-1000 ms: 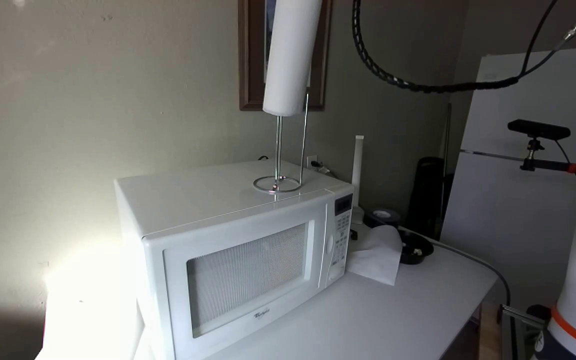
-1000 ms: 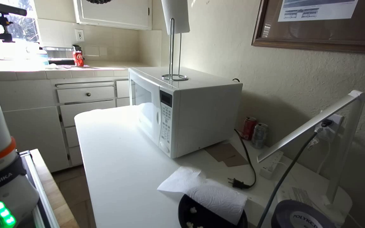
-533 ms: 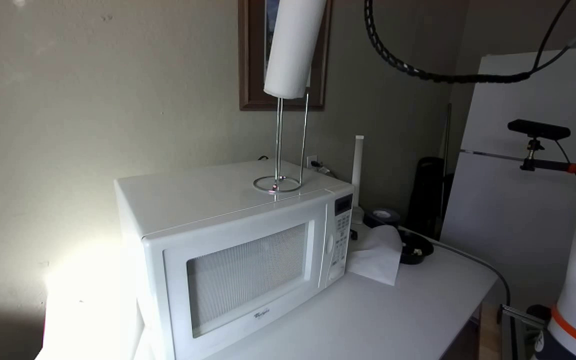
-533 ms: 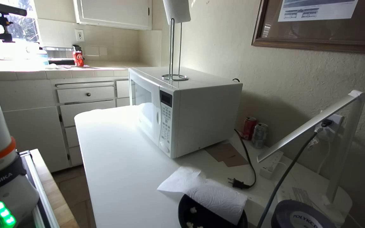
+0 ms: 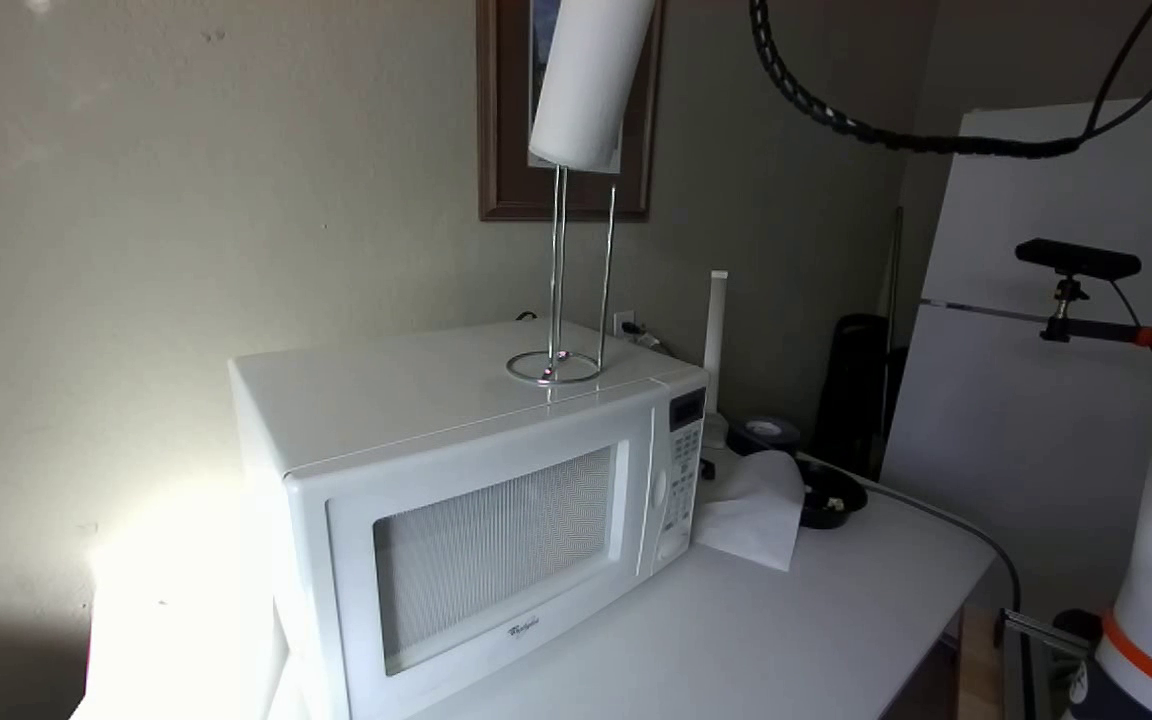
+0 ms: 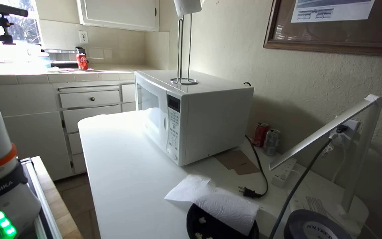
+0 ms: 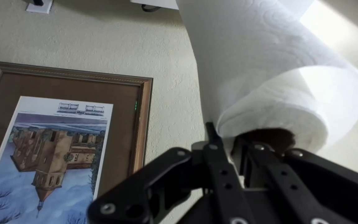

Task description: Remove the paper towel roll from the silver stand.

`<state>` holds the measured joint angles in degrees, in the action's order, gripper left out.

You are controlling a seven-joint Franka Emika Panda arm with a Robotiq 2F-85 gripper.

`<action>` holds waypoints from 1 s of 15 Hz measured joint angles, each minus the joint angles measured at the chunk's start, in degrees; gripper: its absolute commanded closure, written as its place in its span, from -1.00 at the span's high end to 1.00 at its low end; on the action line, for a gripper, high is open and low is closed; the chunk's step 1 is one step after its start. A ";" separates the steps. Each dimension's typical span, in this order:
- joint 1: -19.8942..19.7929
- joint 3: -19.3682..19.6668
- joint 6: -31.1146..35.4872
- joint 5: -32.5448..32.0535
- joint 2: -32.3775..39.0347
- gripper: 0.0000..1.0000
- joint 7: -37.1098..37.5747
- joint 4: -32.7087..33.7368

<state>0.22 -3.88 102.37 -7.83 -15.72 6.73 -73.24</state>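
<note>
The white paper towel roll (image 5: 591, 90) hangs tilted above the microwave, its upper part cut off by the frame; its lower end (image 6: 187, 6) shows in an exterior view. The silver stand (image 5: 555, 280) stands on the microwave top; it also shows in an exterior view (image 6: 179, 49). Its centre upright runs up to the roll's lower end, and its top is hidden there. In the wrist view, my gripper (image 7: 225, 137) is shut on the wall of the roll (image 7: 259, 56), one finger outside and one in the core hole. The exterior views do not show the gripper.
The white microwave (image 5: 476, 560) stands on the white table (image 6: 121, 172) against the wall. A framed picture (image 7: 144, 124) hangs close by. A crumpled paper sheet (image 6: 224, 205), a black bowl (image 6: 199, 229), a lamp (image 6: 360, 149) and cans (image 6: 261, 134) lie beside the microwave.
The roll has risen and tilted more, and more of the stand's centre upright shows below it. The stand's base has shifted very slightly. The arm's black cable has moved right and up.
</note>
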 measured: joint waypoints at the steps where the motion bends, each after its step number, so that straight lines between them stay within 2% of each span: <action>1: -0.04 0.00 0.00 -0.07 -0.26 -0.93 0.00 0.07; 9: -1.08 0.06 -0.01 -0.95 -2.07 -0.93 0.03 1.46; 15: -3.90 0.85 -2.89 -3.21 -3.66 -0.93 1.63 1.62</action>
<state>-3.68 -3.03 99.49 -11.04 -19.38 8.36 -71.62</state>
